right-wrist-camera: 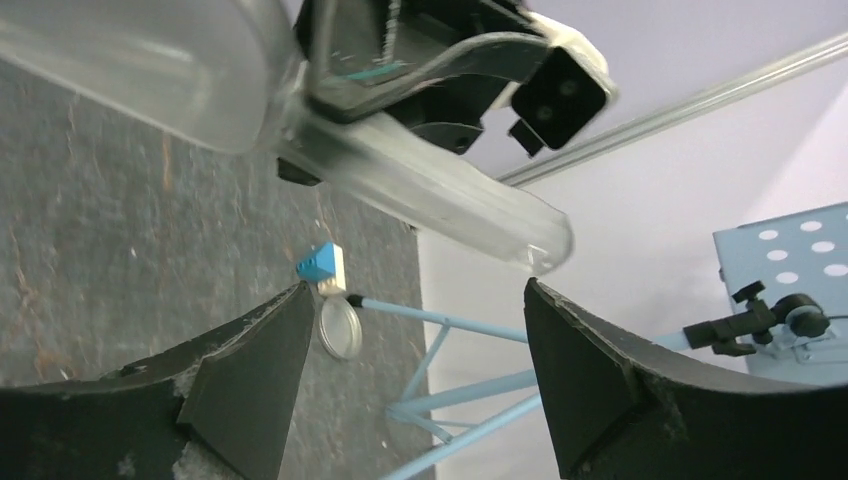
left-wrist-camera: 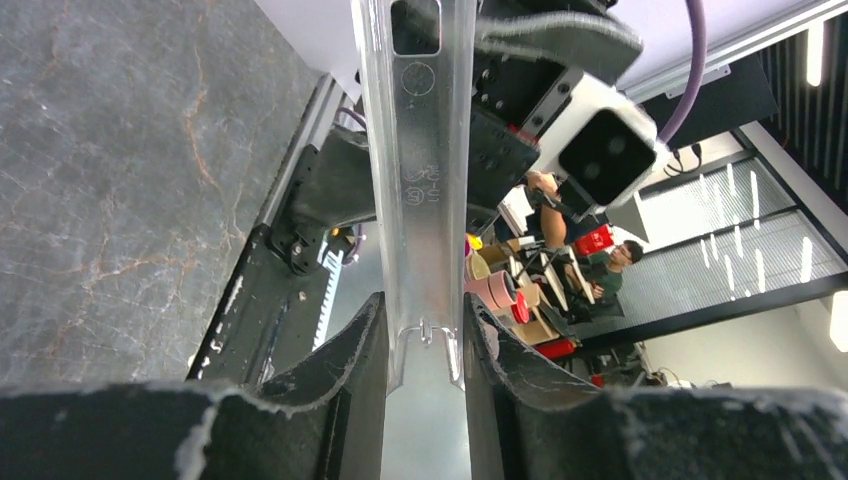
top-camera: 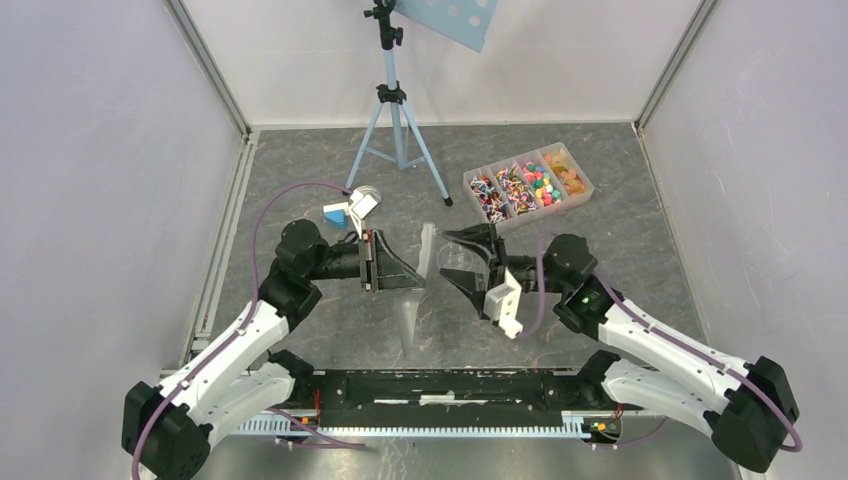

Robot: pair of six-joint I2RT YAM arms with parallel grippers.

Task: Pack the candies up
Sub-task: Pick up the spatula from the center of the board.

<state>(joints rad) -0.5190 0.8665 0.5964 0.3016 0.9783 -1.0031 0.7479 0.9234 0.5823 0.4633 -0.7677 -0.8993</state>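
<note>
Gripping a clear scoop [top-camera: 411, 312] with the left pincer [top-camera: 416, 280], fingers closed on the flat handle from both sides, as seen plainly from the left wrist, where the scoop [left-wrist-camera: 415, 200] runs straight up out of the pincer [left-wrist-camera: 425, 372]. Held above the middle of the grey marbled surface [top-camera: 300, 170], between the two arms. Facing it with the right pincer [top-camera: 458, 262], fingers spread wide and holding nothing. From the right wrist, looking past that open pincer [right-wrist-camera: 415, 292] up at the scoop [right-wrist-camera: 420, 190], its rounded bowl at upper left and the handle slanting down to the right; cannot tell whether either finger touches it. From above, something clear and rounded lying between those fingers, too faint to make out. Candies [top-camera: 527, 186] sorted in a clear box [top-camera: 469, 184] with four compartments, at the far right of the surface, just beyond the right pincer: wrapped ones with twisted ends in the two left compartments, bright round ones in the third, orange and yellow ones in the last. No candy visible in the scoop. On the far left side, a blue-and-white block [top-camera: 335, 215] just beside a small clear disc [top-camera: 366, 191], both close behind the left wrist. Behind these, a pale blue tripod [top-camera: 396, 130] carrying a blue board [top-camera: 446, 16] with round holes.
</note>
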